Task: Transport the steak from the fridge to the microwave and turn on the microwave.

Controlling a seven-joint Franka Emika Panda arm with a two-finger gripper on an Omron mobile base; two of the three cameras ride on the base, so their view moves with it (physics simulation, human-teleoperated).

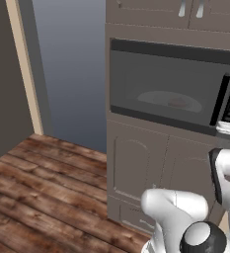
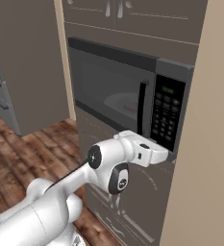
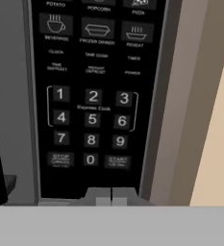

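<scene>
— Two views give us the microwave (image 1: pixel 171 91) built into the cabinets, door closed.
— And we spot the steak (image 1: pixel 177 103), a reddish patch on the white turntable plate (image 1: pixel 158 99) behind the window.
— Our hand (image 3: pixel 111 196) sits clenched, fingertips together, empty, just below the START button (image 3: pixel 117 162) on the keypad (image 2: pixel 167 115).
</scene>
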